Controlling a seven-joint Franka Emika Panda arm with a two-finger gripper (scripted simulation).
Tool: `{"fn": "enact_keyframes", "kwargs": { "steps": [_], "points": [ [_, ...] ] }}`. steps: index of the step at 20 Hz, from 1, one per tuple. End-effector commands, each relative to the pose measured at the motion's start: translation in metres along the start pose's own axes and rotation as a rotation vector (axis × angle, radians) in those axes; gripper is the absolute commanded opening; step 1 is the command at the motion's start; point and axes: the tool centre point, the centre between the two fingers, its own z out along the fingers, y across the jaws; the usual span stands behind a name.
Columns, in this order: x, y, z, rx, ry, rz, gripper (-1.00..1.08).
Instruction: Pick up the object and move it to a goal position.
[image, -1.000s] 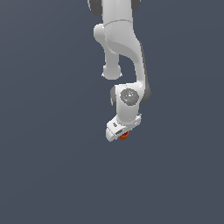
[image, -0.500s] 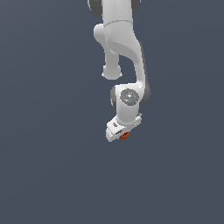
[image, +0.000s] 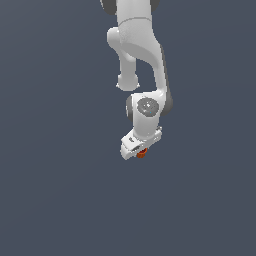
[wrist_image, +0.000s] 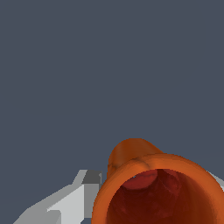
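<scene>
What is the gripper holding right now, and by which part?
The gripper holds the orange-red cup. The fingers flank it near its wide, rimmed end, open mouth toward the wrist camera; the exact contact points are hidden.

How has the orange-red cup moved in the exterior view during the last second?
Barely, if at all. The orange-red cup sits under the end effector at about the same spot in the picture; the plain background offers no fixed landmark.

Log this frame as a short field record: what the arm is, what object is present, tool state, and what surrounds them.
arm: white Franka Panda arm, reaching downward in the exterior view
tool: white tool, shut on the cup
object: small orange-red tapered cup with a rim, open wider end facing the wrist camera
object visibility: only a sliver of cup shows below the tool in the exterior view
surroundings: plain dark grey-blue background
goal marker: none visible
</scene>
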Motion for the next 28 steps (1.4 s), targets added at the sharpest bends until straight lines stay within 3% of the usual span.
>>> {"fn": "enact_keyframes", "kwargs": {
  "steps": [1,10,28],
  "points": [
    [-0.002,-0.001,-0.010,-0.001,0.002,0.000,-1.00],
    [-0.021,-0.009,-0.070,-0.002,0.001,-0.001,-1.00],
    [-0.075,-0.035,-0.258,0.000,0.001,-0.002,-1.00]
  ]
}}
